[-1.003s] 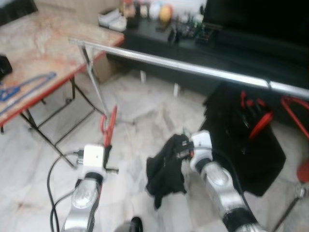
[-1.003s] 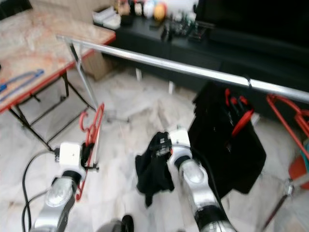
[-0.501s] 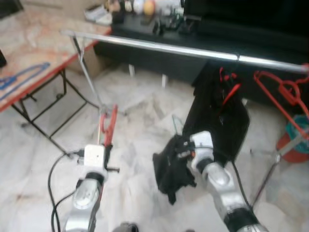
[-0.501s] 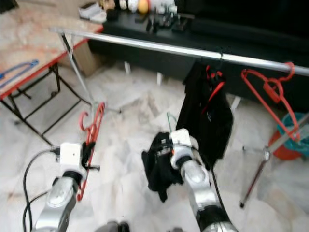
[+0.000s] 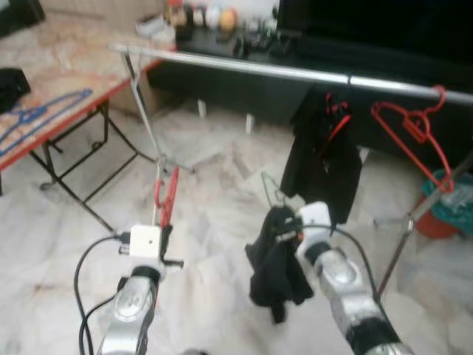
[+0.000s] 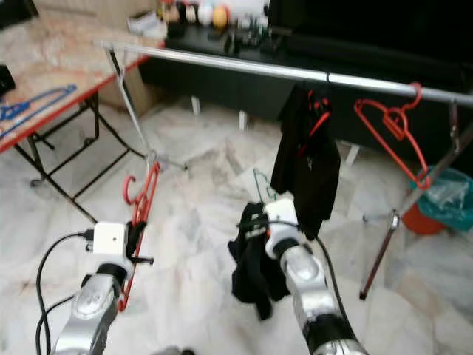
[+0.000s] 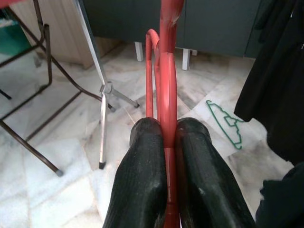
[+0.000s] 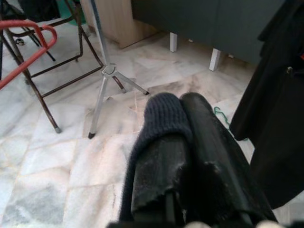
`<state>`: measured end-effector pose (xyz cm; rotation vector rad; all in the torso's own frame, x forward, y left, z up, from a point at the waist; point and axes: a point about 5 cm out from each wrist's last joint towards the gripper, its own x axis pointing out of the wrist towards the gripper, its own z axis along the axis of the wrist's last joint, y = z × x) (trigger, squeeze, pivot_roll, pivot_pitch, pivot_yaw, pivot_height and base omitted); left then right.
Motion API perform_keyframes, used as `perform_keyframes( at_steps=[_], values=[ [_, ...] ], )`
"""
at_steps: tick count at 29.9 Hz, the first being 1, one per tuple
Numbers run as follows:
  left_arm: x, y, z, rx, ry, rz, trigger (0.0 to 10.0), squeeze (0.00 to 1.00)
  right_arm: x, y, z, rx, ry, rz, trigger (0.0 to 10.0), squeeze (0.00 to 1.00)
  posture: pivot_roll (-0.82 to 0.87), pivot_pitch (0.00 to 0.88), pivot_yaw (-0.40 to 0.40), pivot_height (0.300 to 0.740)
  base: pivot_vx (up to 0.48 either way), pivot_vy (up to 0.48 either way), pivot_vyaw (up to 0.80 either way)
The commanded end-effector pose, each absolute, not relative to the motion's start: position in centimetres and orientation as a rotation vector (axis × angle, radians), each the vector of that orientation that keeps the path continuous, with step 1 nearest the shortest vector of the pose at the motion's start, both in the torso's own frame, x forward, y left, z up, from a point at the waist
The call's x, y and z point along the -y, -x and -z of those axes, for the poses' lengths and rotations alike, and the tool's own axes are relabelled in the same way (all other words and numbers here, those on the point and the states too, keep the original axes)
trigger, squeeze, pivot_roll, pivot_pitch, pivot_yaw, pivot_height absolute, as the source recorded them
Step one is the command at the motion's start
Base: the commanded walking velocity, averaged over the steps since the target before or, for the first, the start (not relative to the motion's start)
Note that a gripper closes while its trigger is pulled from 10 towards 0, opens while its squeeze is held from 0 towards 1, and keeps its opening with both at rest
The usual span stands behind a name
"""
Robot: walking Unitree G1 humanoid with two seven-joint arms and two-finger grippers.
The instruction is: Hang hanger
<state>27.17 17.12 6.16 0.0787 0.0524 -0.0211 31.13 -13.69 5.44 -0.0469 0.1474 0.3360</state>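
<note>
My left gripper (image 7: 164,135) is shut on a red hanger (image 5: 165,195), held upright low in front of me; its hook (image 7: 151,42) points toward the rack. My right gripper (image 8: 178,107) is shut on a black garment (image 5: 276,262) that droops below it. A silver clothes rail (image 5: 244,66) runs across ahead, above both grippers. On the rail hang a black garment on a red hanger (image 5: 325,148) and an empty red hanger (image 5: 414,133). A green hanger (image 7: 227,122) lies on the marble floor just beyond my right gripper.
A folding table (image 5: 55,81) with a red edge stands at the left, a blue hanger (image 5: 44,115) lying on it. The rack's tripod leg (image 7: 107,90) stands near the left gripper. A dark TV cabinet (image 5: 310,52) sits behind the rail. An orange bucket (image 5: 443,214) is at the right.
The view has shifted as I moved, and the rail now shows more of its right end with the empty red hanger. Both grippers keep their hold.
</note>
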Motion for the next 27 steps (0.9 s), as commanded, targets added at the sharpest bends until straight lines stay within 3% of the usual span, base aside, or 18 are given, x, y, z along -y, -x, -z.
perform_keyframes(
  at_steps=[1, 7, 25, 27],
  values=[
    [-17.58, -27.2, -6.06, -0.064, -0.078, 0.006, 10.0, 0.0, 13.14, -31.57, -6.27, -0.105, 0.041, -0.345, 10.0, 0.0, 0.0, 0.103, 0.004, 0.74, 0.0, 0.0, 0.0],
    [-17.6, -27.22, -5.99, -0.073, -0.079, 0.002, 10.0, 0.0, 13.35, -31.71, -6.41, -0.103, 0.039, -0.319, 10.0, 0.0, 0.0, 0.103, 0.003, 0.74, 0.0, 0.0, 0.0],
    [-17.54, -27.33, -6.12, -0.065, -0.042, 0.002, 10.0, 0.0, 13.72, -31.86, -6.4, -0.107, 0.048, -0.273, 10.0, 0.0, 0.0, 0.1, 0.007, 0.74, 0.0, 0.0, -0.8],
    [-17.51, -27.38, -6.03, -0.074, -0.039, -0.001, 10.0, 0.0, 13.73, -31.85, -6.38, -0.108, 0.048, -0.272, 10.0, 0.0, 0.0, 0.098, 0.006, 0.74, 0.0, 0.48, -0.8]
  ],
)
